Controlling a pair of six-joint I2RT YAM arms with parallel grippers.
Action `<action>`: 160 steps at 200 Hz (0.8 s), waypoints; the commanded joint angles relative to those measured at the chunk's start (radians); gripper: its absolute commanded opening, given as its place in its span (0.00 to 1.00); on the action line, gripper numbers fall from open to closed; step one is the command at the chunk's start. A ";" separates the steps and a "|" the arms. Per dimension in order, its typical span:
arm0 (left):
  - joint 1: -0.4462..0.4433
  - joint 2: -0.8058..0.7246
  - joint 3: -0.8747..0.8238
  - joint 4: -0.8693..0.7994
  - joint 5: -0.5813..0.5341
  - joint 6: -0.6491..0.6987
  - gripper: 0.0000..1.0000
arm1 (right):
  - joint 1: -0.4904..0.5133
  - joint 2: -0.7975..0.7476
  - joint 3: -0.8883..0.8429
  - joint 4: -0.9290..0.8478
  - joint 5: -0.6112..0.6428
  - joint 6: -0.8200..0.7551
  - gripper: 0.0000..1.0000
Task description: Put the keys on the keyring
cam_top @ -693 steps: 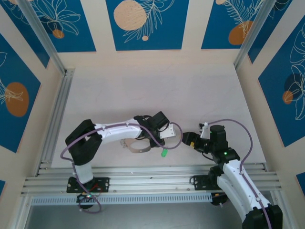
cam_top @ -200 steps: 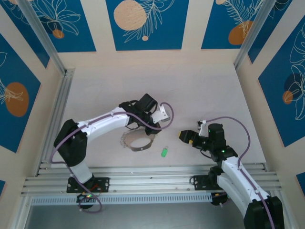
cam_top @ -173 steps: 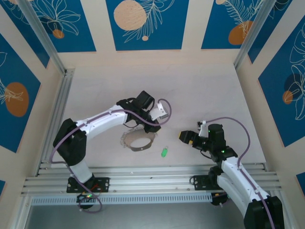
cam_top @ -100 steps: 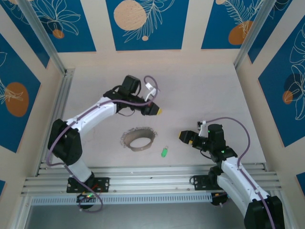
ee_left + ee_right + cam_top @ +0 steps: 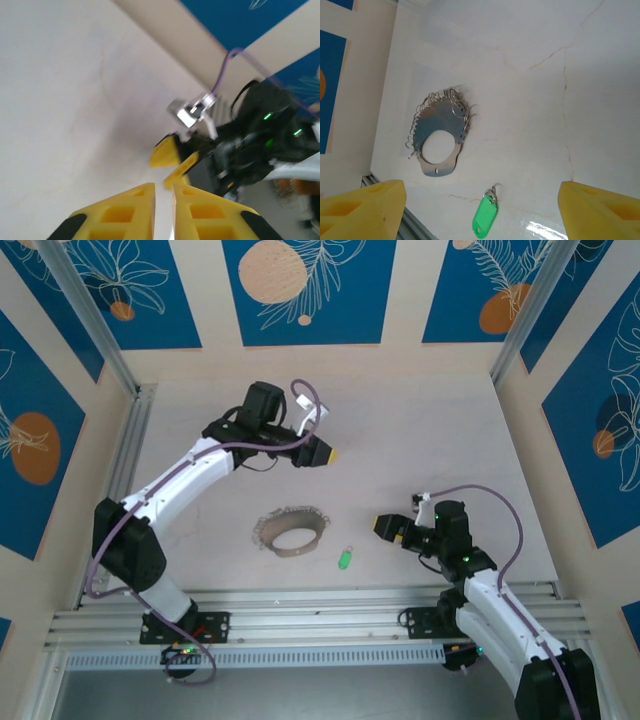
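The pale table [image 5: 420, 430] carries both pieces in its near middle. The left arm stretches out toward the far side, and its left gripper [image 5: 328, 454] hangs well beyond the keyring. Its fingers [image 5: 135, 207] are drawn almost together with nothing between them, and it is still moving fast.

The right gripper [image 5: 386, 527] sits low on the near right with its jaws spread wide and empty, facing left toward the pieces. That looks like readiness for a pickup.

The keyring [image 5: 290, 551] lies flat, its wire loops fringing the far-left edge [image 5: 442, 122]. The green key [image 5: 343, 560] rests just near-right of it, apart and not yet threaded, framed between the spread right fingers [image 5: 484, 216].
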 commanded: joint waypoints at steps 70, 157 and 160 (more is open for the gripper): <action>-0.171 0.125 -0.058 -0.277 -0.336 0.422 0.38 | 0.093 -0.059 -0.110 0.038 0.142 0.105 0.86; -0.273 0.263 -0.037 -0.275 -0.503 0.441 0.30 | 0.067 -0.176 -0.179 -0.004 0.242 0.182 0.94; -0.274 0.268 -0.036 -0.273 -0.508 0.440 0.29 | 0.065 -0.176 -0.178 -0.003 0.242 0.180 0.95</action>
